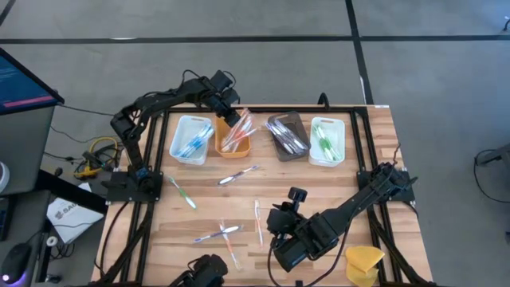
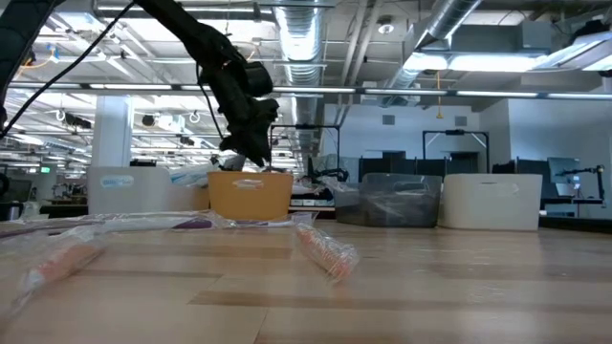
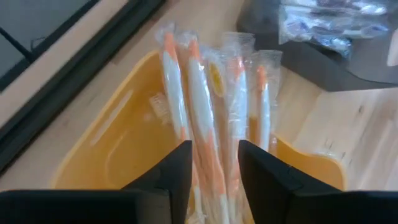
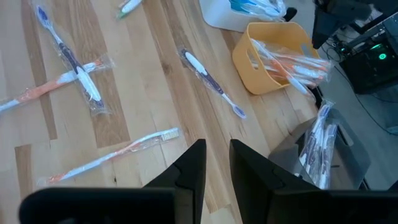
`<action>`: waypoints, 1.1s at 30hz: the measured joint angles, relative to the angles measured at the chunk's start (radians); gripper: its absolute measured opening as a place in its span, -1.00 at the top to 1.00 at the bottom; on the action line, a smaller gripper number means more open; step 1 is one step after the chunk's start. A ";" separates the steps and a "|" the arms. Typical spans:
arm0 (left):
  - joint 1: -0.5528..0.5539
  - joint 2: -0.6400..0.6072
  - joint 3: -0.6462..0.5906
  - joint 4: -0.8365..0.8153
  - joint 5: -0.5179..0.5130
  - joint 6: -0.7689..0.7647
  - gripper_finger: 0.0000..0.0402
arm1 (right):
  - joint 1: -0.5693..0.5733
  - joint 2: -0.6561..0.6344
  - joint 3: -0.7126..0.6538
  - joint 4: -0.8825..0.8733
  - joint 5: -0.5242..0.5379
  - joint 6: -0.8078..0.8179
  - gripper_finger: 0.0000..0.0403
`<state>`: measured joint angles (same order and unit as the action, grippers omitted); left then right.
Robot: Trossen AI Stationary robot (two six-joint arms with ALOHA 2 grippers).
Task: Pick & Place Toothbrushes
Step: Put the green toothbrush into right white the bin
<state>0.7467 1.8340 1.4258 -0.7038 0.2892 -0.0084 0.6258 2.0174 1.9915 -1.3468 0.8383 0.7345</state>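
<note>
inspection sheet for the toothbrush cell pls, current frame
Surface: wooden table, black frame round it.
Job's things: four trays in a row at the far edge, holding wrapped toothbrushes; loose toothbrushes scattered on the wood.
Clutter: yellow sponge at the near right corner.
Grippers: left gripper over the orange tray, fingers apart with orange brushes between them; right gripper high over the near side, nothing between its fingers.
Cables: yellow coil left of the table.
Surroundings: monitor at left.
</note>
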 joint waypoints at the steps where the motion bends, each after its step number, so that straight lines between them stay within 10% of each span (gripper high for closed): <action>1: 0.006 -0.009 0.000 0.000 -0.002 0.001 0.36 | 0.000 0.000 0.000 0.000 0.000 0.000 0.68; 12: -0.006 -0.394 -0.030 -0.154 0.005 -0.018 0.30 | 0.002 0.000 0.000 -0.007 -0.003 0.000 0.68; 25: -0.242 -1.060 -0.452 -0.181 0.006 0.102 0.30 | 0.029 0.000 0.000 -0.006 -0.005 0.010 0.68; 33: -0.328 -1.191 -0.586 -0.191 0.032 0.219 0.30 | 0.014 0.000 0.000 -0.006 -0.005 0.010 0.68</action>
<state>0.4188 0.6428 0.8398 -0.8948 0.3211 0.2110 0.6395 2.0171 1.9915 -1.3527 0.8333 0.7441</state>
